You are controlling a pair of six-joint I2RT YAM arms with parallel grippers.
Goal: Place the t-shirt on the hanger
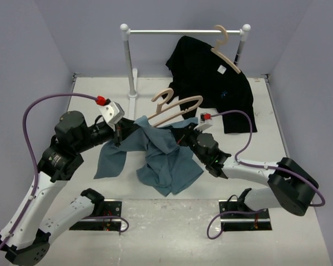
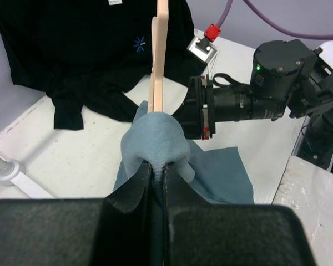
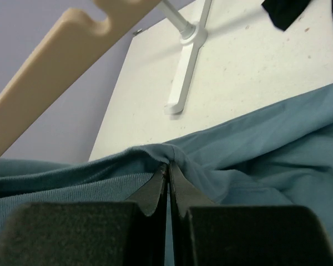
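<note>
The left fingers [image 2: 134, 194] pinch the t-shirt [image 1: 161, 158] tight, the right fingers [image 3: 151, 193] clamp it too, hanger [image 1: 177, 108] end tucked inside.

Top external: high above and behind both arm bases [image 1: 102, 213], looking down and forward over the whole surface [image 1: 172, 227], from far off. Left wrist: just behind the left claw [image 2: 157, 166], facing along it toward the right arm [image 2: 277, 66], very close in. Right wrist: low behind the right claw [image 3: 167, 166], angled up past it toward the rack foot [image 3: 180, 83]. Shared by all three: t-shirt [image 1: 169, 160] and hanger [image 1: 191, 100].
</note>
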